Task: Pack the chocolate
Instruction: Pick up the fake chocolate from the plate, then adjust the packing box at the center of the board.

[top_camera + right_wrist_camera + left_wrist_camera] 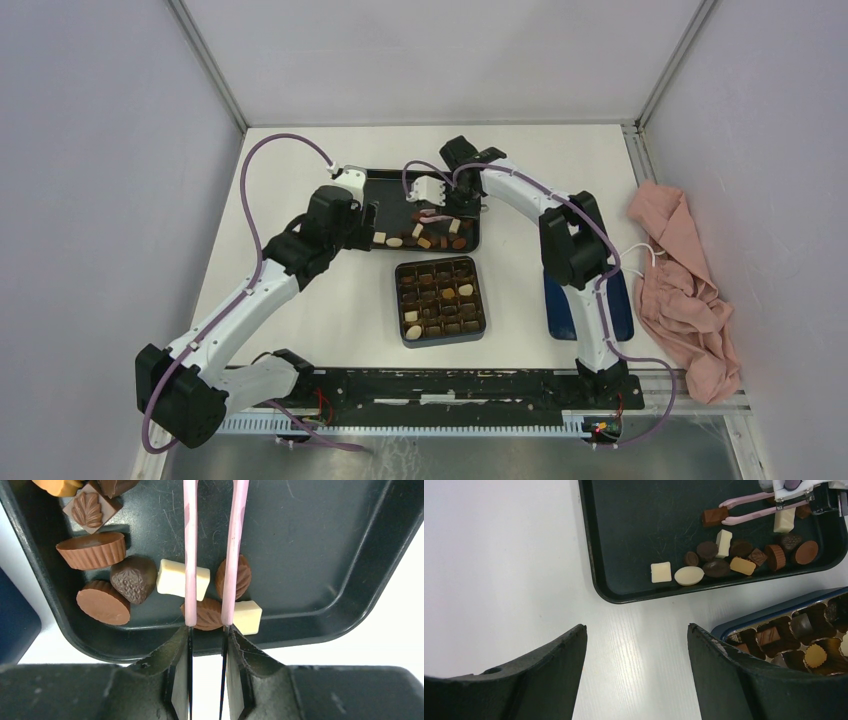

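- One white surface (330,300) carries everything, and both arms reach across it from the near edge.
- Off to the right, well apart from the work, a crumpled pink cloth (680,290) lies on it.
- Toward the far side sits a black tray (634,530), with its far left part bare.
- Just in front of the tray stands a dark box (442,343) divided into square compartments. Several hold pieces, among them a cream one in the near left corner.
- The left fingers (636,630) hang spread wide with nothing between them. They are over bare surface by the tray's near corner, with the box edge to their right.
- The right fingers (206,632) are over the tray's right end, pressed in on a pair of pink tweezers (190,540), pinching its two prongs close together.
- Most loose chocolate (716,569) lies clustered along the tray's near rim. The pieces are dark, mid-brown and cream, shaped as rounds, ovals, cups and blocks.
- At the tweezers' tips a small brown bar (715,516) is caught between the prongs, over the tray floor.
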`<state>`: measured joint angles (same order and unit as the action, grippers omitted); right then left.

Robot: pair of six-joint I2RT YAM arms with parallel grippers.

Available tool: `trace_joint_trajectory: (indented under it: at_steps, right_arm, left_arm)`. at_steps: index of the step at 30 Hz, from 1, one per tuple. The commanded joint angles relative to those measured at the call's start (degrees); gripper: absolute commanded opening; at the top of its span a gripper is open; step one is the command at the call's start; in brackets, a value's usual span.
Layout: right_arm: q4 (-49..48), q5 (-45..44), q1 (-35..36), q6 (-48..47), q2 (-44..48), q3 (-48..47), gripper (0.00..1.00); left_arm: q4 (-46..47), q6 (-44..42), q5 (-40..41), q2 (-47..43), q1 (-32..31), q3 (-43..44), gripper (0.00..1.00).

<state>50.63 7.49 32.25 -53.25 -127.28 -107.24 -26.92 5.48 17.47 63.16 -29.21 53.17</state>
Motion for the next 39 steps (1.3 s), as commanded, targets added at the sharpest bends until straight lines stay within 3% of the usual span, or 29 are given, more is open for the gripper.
trace_joint_trajectory:
  at_steps: [1,7,15,28,39]
  right_arm:
    - [-1.47,1.1,0.27,0.58,5.9,2.45,0.12]
    - [-4.32,1.55,0.12,2.16,10.95,6.73,0.06]
    - [-5.63,3.21,-0.03,3.48,17.04,10.91,0.05]
    - [-2.27,20.95,0.42,1.62,38.1,29.24,0.05]
    - [-3.06,17.14,10.94,0.85,53.11,48.24,0.05]
  left_arm:
    - [1.34,-2.4,-0.51,-0.49,0.47,0.45,0.79]
    - [1.34,-2.4,-0.51,-0.35,0.47,0.45,0.79]
    - [1.34,-2.41,-0.29,-0.46,0.41,0.45,0.79]
    - [1.34,-2.4,-0.07,0.27,0.42,0.36,0.8]
    - [1.34,-2.44,0.37,1.15,0.51,0.31,0.8]
